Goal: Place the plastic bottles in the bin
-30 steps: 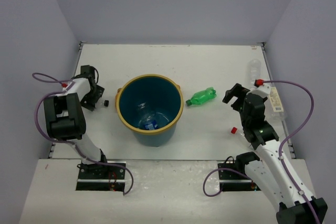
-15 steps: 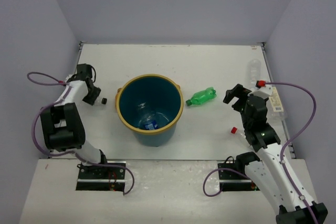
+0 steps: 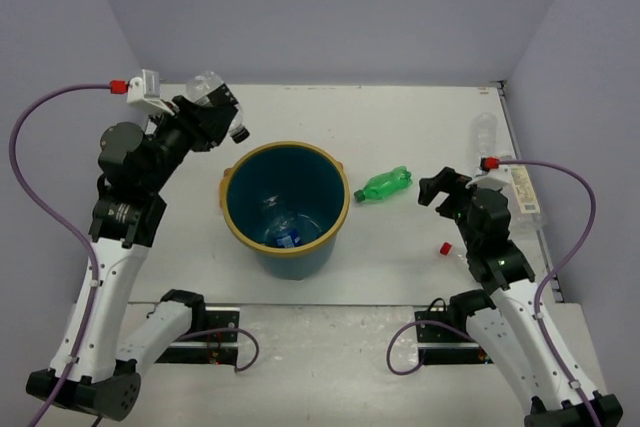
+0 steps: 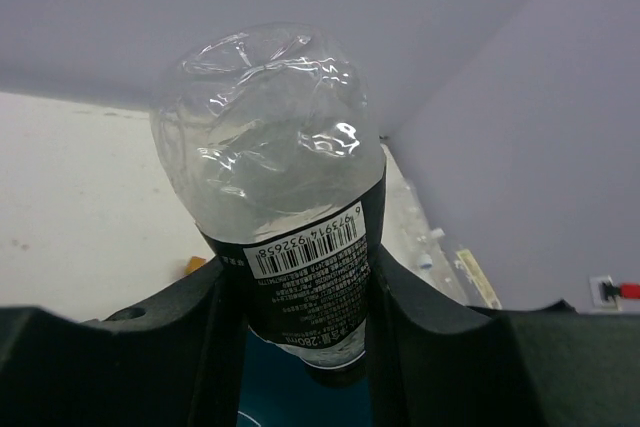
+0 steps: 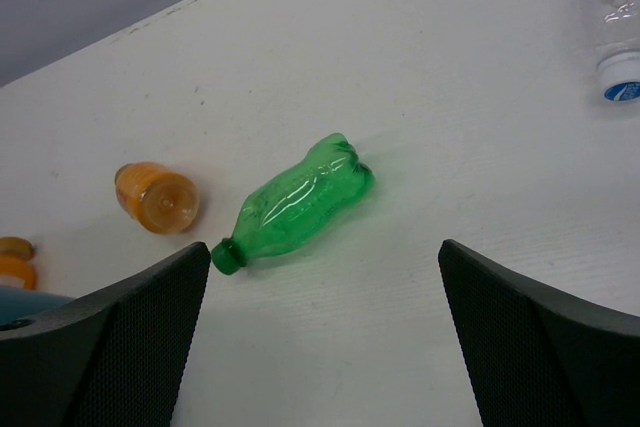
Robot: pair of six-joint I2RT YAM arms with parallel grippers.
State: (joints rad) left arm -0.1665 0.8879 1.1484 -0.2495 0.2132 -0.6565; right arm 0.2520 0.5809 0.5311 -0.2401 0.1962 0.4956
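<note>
**Item held:** clear bottle [image 4: 270, 147], dark label, empty-looking, thin dented walls.
**Location:** aloft by the far-left rim of the bin [image 3: 285, 145], clamped across its labelled waist by the left claw [image 3: 213, 115].
**Handling, judged:** very light, springy and slick; the label band looks the firmest hold.
**Other stock:**
- Blue-labelled bottle [image 3: 285, 232], lying inside the bin.
- Green bottle [image 5: 300, 202], on its side on the bench; best taken mid-body.
- Right claw [image 3: 443, 190], spread wide near the green bottle, holding nothing.
</note>
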